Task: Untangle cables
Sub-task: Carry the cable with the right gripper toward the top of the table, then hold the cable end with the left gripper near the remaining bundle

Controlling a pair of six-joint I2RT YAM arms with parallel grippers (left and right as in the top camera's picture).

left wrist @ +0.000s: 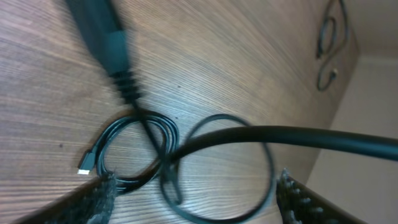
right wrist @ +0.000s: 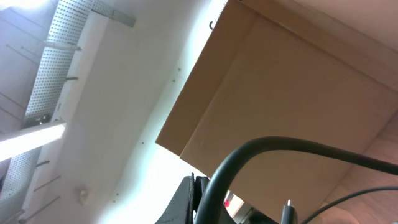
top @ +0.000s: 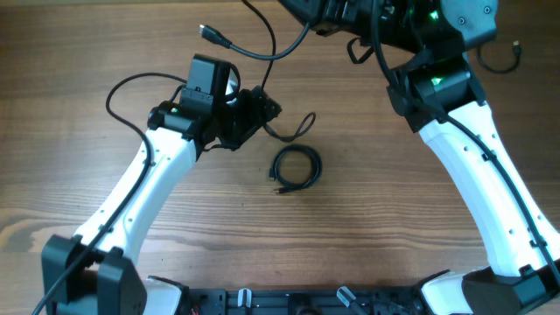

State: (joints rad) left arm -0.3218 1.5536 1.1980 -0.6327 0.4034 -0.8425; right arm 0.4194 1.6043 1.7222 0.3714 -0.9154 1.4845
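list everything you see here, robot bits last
coiled cable: one, black, table centre
loose cable: one, black, looped next to the coil, below the left gripper
plug-ended cable: one, black, far side, running toward the right arm
far cable: one, black, far right corner
table: one, brown wood
arms: two, white and black, left arm, right arm
left gripper: one, black, open
right gripper: one, black, shut, at the far edge

The left arm extends forward and inward, elbow bent. The left end effector is pitched downward, its fingers wide apart. The right arm stretches far forward. The right end effector is tilted upward, jaws pressed together.
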